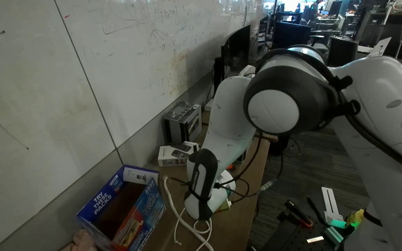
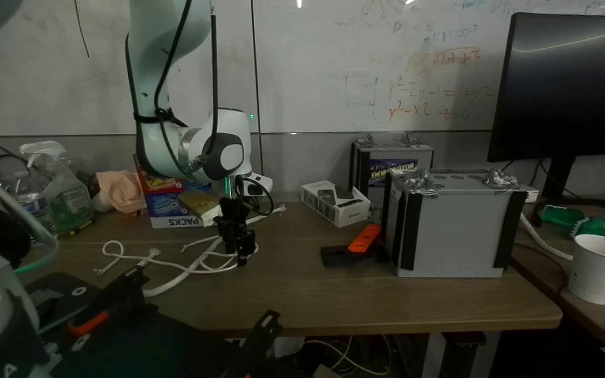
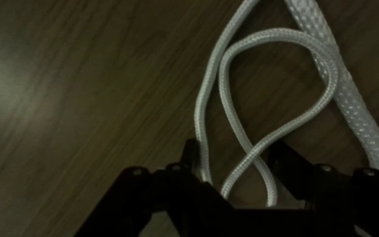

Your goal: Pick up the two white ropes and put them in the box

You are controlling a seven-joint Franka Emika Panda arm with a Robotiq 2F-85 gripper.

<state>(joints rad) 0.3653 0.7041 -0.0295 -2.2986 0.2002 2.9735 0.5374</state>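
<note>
Three strands of the thin rope between my parted jaws; pinch too high, one could slip, or its overlap could drag the thick rope!

Straight into a robotics lab, by the look of it, with office trappings! Catch the jointed white robot arm, stretched over the wooden surface; then, behind, a whiteboard scrawled with equations. Across to the big black monitor, and, deep in the background of an exterior view, an office chair and, farther off, a person.
</note>
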